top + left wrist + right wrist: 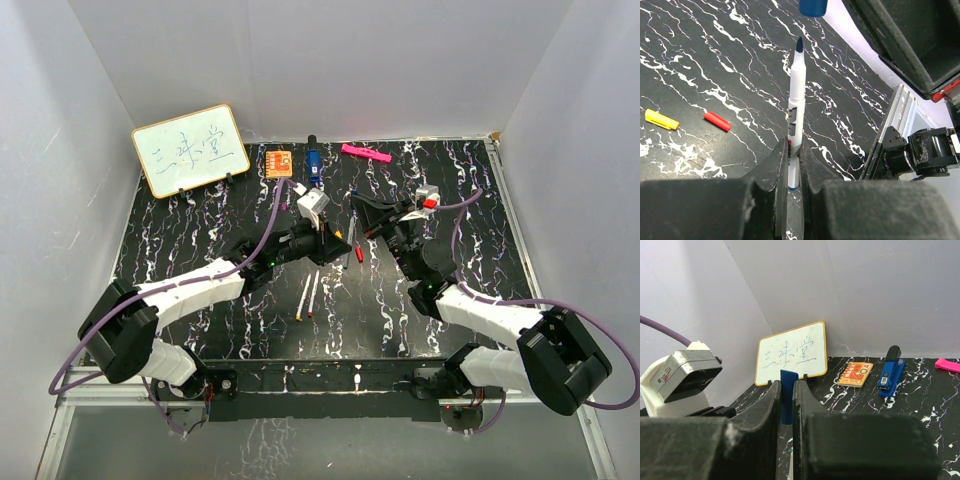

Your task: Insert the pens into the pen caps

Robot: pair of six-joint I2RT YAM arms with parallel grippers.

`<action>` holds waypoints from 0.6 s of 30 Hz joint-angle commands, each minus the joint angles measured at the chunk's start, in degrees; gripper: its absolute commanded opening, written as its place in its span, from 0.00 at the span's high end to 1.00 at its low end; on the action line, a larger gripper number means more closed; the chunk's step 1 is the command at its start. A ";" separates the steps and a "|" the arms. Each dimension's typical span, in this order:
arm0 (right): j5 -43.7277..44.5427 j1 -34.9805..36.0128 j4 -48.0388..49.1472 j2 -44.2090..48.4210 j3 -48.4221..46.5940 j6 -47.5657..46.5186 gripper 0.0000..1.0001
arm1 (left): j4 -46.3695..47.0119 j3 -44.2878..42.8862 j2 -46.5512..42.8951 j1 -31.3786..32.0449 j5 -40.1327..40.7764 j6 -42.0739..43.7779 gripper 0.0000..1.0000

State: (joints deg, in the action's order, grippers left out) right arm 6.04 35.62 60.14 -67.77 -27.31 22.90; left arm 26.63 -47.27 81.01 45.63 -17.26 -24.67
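- The left fingers are clamped on a white-barrelled pen, gripping its lower barrel. Its bare dark-blue tip points away from the wrist.
- The right fingers are pinched on a blue pen cap, which stands upright between them and sticks out past their tips.
- In the left wrist view the blue cap hangs just beyond the pen's tip, slightly to its right. A small gap shows between them, so the tip is not in the cap.
- Both pairs of fingers meet above the middle of the black, white-veined table.
- A red cap and a yellow cap lie on the table to the left of the held pen in the left wrist view, near each other but apart.
- Two more white pens lie side by side on the table just near of the left fingers, their coloured ends toward the arm bases.
- Along the far edge, from left to right, stand a small whiteboard with writing, an orange card, a blue stapler and a pink bar.
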 commanded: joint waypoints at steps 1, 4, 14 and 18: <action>-0.16 -0.03 4.00 -0.13 -0.20 0.13 1.00 | 1.85 -1.99 -2.35 0.34 -1.13 0.59 1.00; 0.04 -0.08 4.01 -0.09 -0.11 -0.07 1.00 | 1.76 -1.74 -3.82 0.32 -0.80 0.63 1.00; 0.03 -0.10 3.05 0.33 0.11 0.11 1.00 | 1.30 -2.20 -4.67 0.36 0.64 1.24 1.00; -0.07 -0.09 3.03 0.50 0.07 0.55 1.00 | 1.67 -2.24 -3.93 0.33 0.32 1.04 1.00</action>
State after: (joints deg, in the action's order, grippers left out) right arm 6.04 35.62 60.27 -67.92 -27.31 22.94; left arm 26.57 -47.27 78.32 45.63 -16.95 -24.36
